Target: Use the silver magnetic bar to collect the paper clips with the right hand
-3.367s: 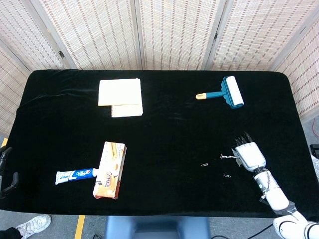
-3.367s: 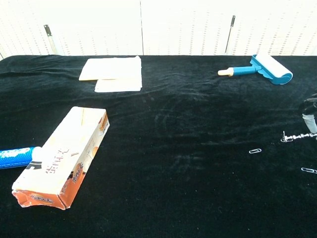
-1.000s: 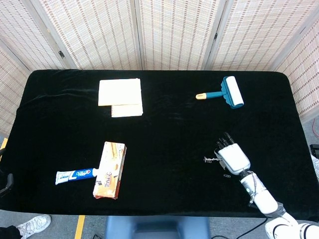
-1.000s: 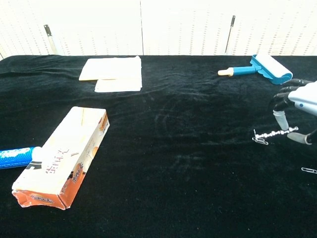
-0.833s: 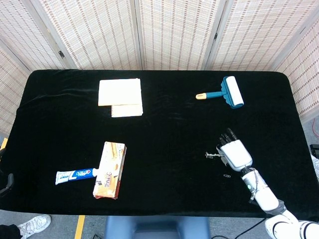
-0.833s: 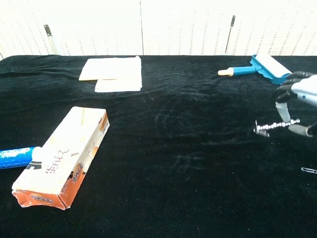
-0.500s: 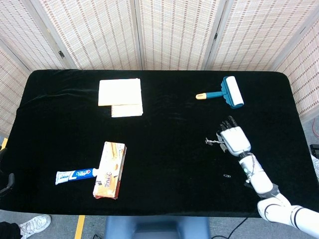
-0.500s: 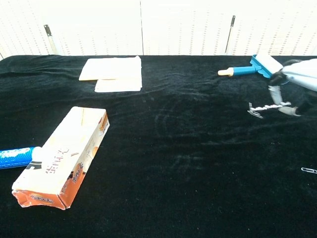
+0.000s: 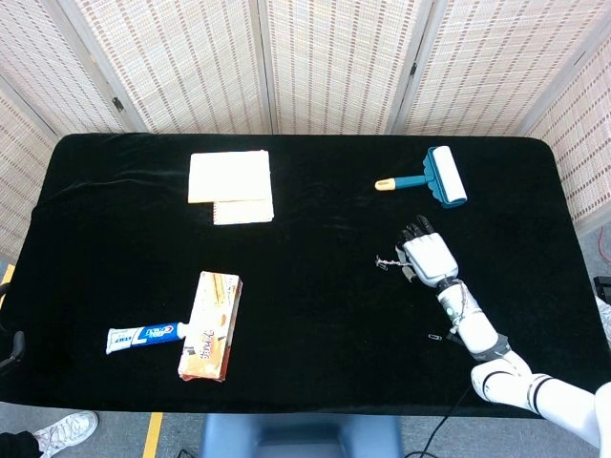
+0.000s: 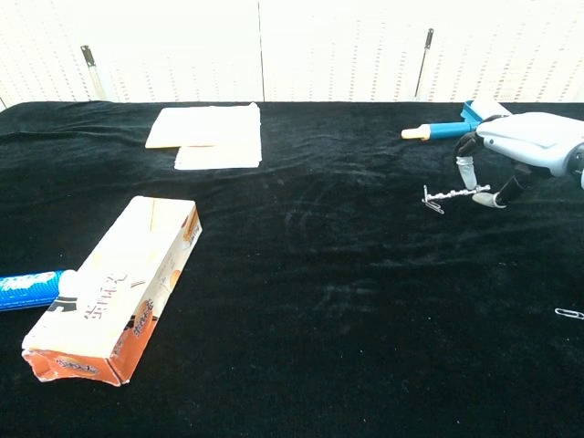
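My right hand (image 9: 427, 258) (image 10: 511, 151) hangs above the black table and pinches the silver magnetic bar (image 9: 389, 261) (image 10: 452, 195) between its fingertips. The bar points to the left, level with the table. A paper clip (image 10: 432, 205) clings to its far left tip. One loose paper clip (image 9: 435, 336) (image 10: 568, 313) lies on the cloth nearer the table's front edge, below the hand in the head view. My left hand shows at the left edge of the head view.
A blue lint roller (image 9: 436, 178) (image 10: 465, 121) lies behind the right hand. Cream notepads (image 9: 230, 185) (image 10: 208, 135) sit at the back left. A torn carton (image 9: 211, 325) (image 10: 117, 290) and a toothpaste tube (image 9: 143, 336) (image 10: 27, 289) lie at the front left.
My right hand has risen and swung left and toward the back with the bar. The clip picked up a second ago still hangs on the bar's tip. One clip stays on the cloth.
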